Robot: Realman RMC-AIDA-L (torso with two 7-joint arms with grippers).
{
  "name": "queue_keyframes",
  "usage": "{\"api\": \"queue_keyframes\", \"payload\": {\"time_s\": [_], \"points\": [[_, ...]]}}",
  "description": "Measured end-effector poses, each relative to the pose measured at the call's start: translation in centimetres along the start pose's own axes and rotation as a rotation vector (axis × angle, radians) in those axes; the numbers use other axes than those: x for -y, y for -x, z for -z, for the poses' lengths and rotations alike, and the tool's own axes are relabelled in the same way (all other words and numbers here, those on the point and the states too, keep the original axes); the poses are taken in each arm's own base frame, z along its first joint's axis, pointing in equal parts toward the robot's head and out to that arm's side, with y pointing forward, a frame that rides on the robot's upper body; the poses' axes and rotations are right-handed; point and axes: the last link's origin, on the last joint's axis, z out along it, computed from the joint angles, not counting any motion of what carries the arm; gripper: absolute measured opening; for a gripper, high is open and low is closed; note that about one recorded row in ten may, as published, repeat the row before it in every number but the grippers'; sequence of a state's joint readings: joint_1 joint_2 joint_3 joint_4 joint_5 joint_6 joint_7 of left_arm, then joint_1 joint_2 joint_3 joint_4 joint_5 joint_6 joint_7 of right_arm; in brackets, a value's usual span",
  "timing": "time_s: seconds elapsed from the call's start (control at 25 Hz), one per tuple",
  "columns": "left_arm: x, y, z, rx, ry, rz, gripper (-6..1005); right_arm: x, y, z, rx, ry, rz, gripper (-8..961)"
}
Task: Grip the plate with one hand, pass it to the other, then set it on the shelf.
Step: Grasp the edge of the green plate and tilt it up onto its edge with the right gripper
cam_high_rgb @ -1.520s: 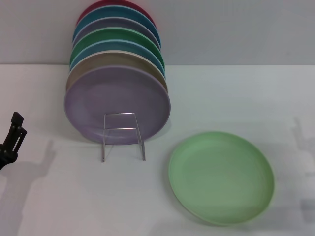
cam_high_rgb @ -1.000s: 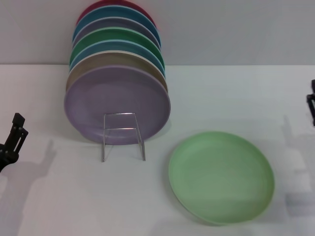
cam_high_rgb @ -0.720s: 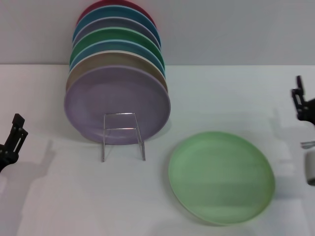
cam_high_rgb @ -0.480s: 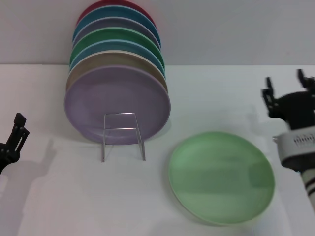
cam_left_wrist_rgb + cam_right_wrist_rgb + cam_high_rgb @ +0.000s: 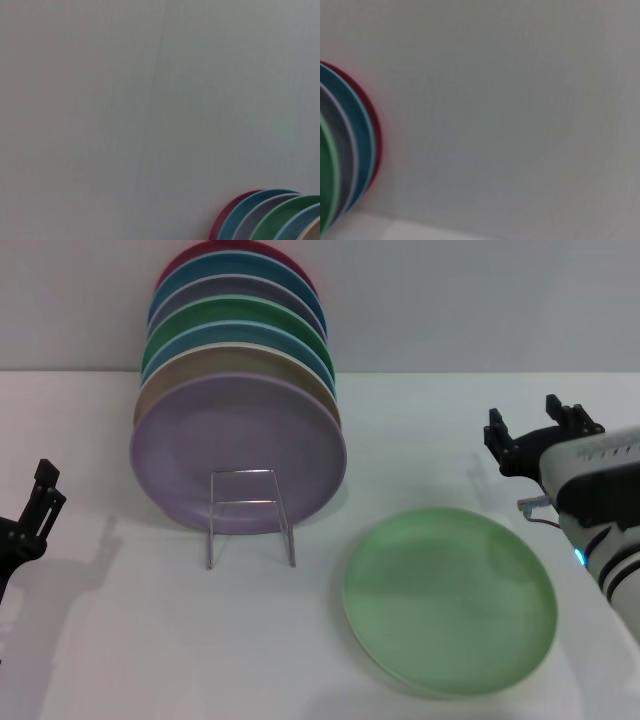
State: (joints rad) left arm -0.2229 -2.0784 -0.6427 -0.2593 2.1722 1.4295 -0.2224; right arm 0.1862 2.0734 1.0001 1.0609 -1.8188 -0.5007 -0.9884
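The pale mint-green plate (image 5: 449,601) is seen lying flat on the white bench (image 5: 150,640), toward the robot's right and near the front edge, with nothing touching it. Just to its left, and a little farther back, the silvery wire shelf (image 5: 249,517) is set upright; its square-looped front frame is bare.

Behind that frame a lilac plate (image 5: 238,453) is held on edge, and a row of further plates is stacked behind it — tan, light blue, emerald green (image 5: 240,315), greyish lilac, teal and dark red at the back. The rims of the rearmost plates are also caught at the edge of both wrist views, against a plain pale wall (image 5: 150,100).

The right hand (image 5: 540,432) is held above the bench beyond the mint plate's far right rim, apart from it; its black fingers (image 5: 497,443) are spread open and nothing is gripped. The silver-grey wrist is seen behind it.

The left hand (image 5: 38,502) is placed at the far left edge of the head view, well apart from the plates; its fingers are open.
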Motion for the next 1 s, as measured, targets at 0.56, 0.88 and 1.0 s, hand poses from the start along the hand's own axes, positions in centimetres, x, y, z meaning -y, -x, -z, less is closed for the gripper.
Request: {"api": "queue_keyframes", "payload": {"time_s": [0.56, 0.88, 1.0], "points": [[0.0, -0.2, -0.5, -0.012, 0.0, 0.001, 833, 4.8, 2.1, 1.3, -0.267, 0.325, -0.136, 665], [-0.2, -0.4, -1.1, -0.021, 0.011, 0.001, 832, 7.6, 4.2, 2.8, -0.437, 0.415, -0.119, 665], [-0.3, -0.4, -1.3, -0.025, 0.014, 0.001, 832, 8.5, 5.1, 3.0, -0.492, 0.419, -0.118, 665]]}}
